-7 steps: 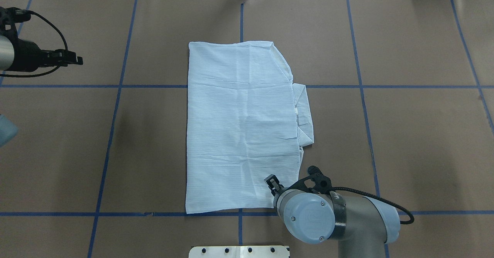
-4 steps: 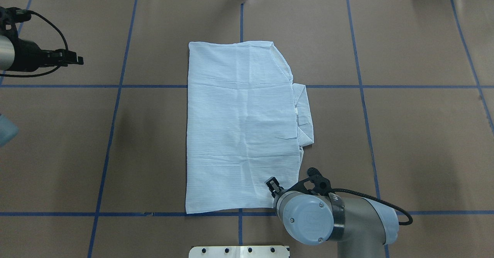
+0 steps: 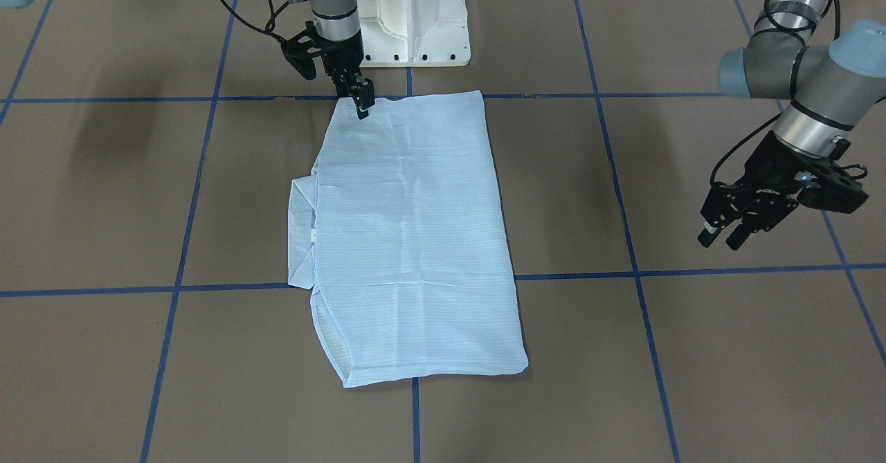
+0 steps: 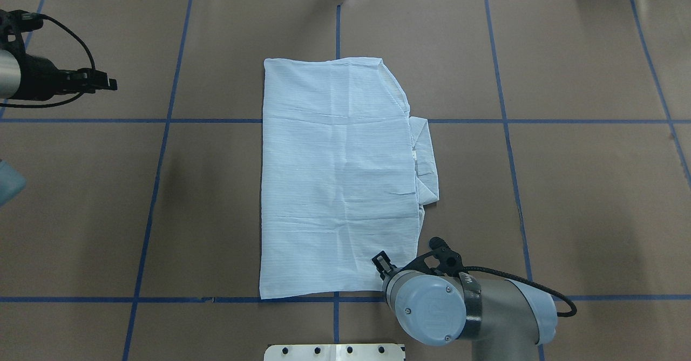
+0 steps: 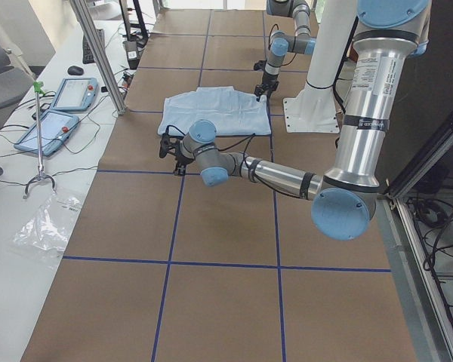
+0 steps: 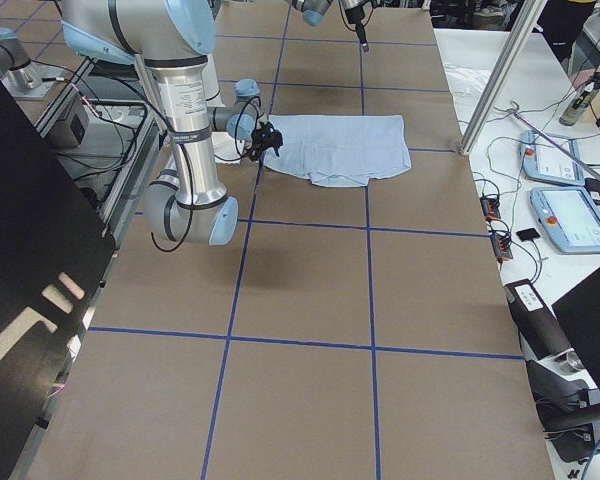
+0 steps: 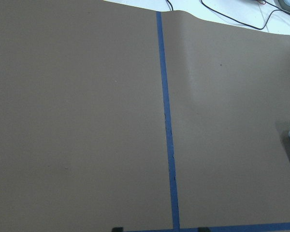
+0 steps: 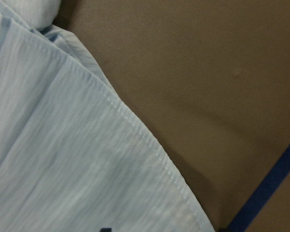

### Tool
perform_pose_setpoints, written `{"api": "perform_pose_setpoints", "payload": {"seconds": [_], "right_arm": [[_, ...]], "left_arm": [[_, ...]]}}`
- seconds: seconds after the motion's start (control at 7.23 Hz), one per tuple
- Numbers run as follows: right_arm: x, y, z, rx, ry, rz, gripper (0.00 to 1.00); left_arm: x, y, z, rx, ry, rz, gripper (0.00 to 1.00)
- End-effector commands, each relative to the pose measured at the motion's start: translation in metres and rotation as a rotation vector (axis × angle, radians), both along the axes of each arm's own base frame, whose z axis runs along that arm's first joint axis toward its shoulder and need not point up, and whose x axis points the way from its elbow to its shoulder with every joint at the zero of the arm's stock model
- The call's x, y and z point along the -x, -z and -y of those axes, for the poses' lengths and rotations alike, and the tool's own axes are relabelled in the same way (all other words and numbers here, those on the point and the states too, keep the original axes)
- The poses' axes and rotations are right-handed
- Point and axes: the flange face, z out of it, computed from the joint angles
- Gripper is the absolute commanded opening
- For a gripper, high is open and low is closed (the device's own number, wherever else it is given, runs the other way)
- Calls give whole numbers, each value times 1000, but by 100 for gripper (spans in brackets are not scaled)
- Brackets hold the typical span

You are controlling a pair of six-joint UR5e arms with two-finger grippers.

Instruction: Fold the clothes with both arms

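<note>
Pale-blue shirt (image 4: 337,177), folded flat

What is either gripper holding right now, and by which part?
Left gripper: nothing, jaws open over the brown table. Right gripper sits at a hem corner of the pale-blue striped shirt; it has not pinched it yet.

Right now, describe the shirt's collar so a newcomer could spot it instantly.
Start at the brown table gridded with blue tape; a pale-blue shirt lies folded into a rough rectangle at its middle. The collar is the small flap jutting from the long edge on the robot's right, the outline's only bump.
</note>
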Motion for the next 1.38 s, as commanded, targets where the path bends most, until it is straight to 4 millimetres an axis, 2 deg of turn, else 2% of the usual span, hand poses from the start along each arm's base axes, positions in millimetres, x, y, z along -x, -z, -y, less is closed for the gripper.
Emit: {"api": "perform_pose_setpoints", "payload": {"seconds": [0.0, 0.14, 0.28, 0.41, 0.55, 0.97, 1.24], "right_arm": [[1, -1, -1, 2, 5, -2, 71], [1, -2, -1, 3, 6, -3, 51], [2, 0, -3, 3, 9, 0, 44], [2, 0, -4, 5, 11, 2, 8], [2, -1, -4, 5, 13, -1, 0], [-14, 12, 11, 52, 31, 36, 0], [-20, 18, 13, 52, 26, 44, 0]], "left_arm": [[0, 0, 0, 0, 0, 0, 60], [0, -1, 0, 1, 0, 1, 60], [0, -1, 0, 3, 1, 0, 60], [0, -1, 0, 3, 1, 0, 60], [0, 0, 0, 1, 1, -1, 60], [-2, 2, -1, 28, 14, -21, 60], [-6, 14, -3, 119, 53, -99, 60]]}}
